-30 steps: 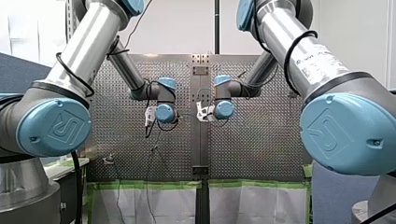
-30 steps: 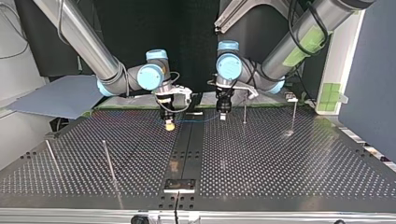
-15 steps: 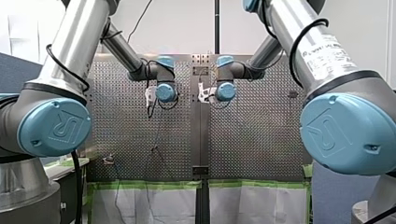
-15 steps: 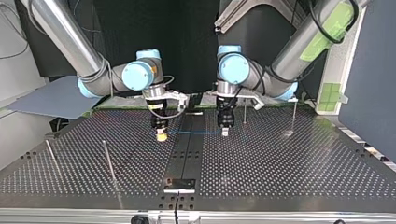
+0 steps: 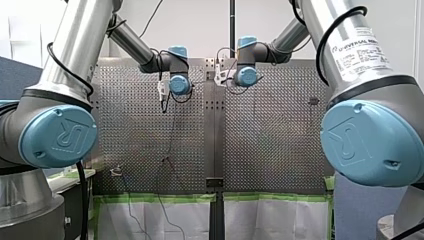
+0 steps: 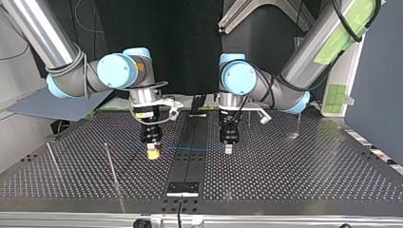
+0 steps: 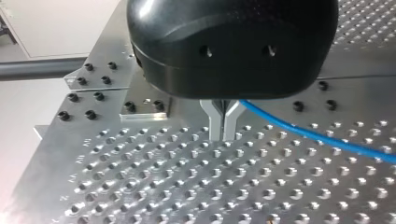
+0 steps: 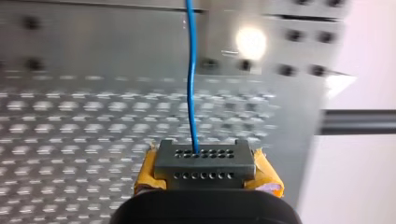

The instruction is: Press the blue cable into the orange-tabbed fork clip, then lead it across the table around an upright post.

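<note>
The thin blue cable (image 6: 190, 148) runs taut and level well above the perforated table (image 6: 294, 175), between my two grippers. My left gripper (image 6: 228, 148), at the top view's right of centre, points straight down. Seen from the left wrist, the metal fingers (image 7: 215, 122) are shut on the blue cable (image 7: 322, 140), which leads off sideways over the holes. My right gripper (image 6: 152, 153) has yellow pads (image 8: 266, 172) and is shut on a dark grey block with holes; the cable (image 8: 191, 88) runs straight ahead from it. No orange-tabbed clip is clear in any view.
Upright posts stand at the top view's left (image 6: 110, 164) (image 6: 51, 159) and behind my left arm (image 6: 298, 121). A dark centre strip (image 6: 190, 133) with a small black plate (image 6: 182, 188) divides the table. Blue-grey sheet (image 6: 57, 99) lies off the far left corner.
Both grippers have carried the stretched cable toward the top view's near edge, away from the far rail. The right gripper has also drifted toward that view's left. Both grips are unchanged.
</note>
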Controlling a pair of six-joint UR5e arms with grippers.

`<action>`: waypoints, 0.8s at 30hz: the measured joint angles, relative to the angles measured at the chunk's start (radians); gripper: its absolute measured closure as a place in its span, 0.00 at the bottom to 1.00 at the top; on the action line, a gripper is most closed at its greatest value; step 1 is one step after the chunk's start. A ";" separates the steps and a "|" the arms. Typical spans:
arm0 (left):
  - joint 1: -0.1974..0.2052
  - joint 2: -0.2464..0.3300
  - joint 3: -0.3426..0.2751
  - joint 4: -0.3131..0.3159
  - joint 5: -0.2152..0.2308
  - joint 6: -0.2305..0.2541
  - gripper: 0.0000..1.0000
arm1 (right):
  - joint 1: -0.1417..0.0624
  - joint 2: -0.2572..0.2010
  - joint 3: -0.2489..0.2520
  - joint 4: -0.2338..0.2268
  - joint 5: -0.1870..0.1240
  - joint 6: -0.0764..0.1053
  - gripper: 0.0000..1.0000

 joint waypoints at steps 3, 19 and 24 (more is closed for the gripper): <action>0.000 0.000 0.022 -0.014 -0.004 -0.001 1.00 | -0.003 -0.023 -0.007 0.002 -0.009 0.004 1.00; 0.000 0.000 0.151 -0.105 0.011 -0.027 1.00 | -0.034 -0.049 -0.027 0.013 -0.011 0.044 1.00; -0.002 0.000 0.192 -0.142 0.029 -0.034 1.00 | -0.052 -0.063 -0.031 0.016 -0.012 0.055 1.00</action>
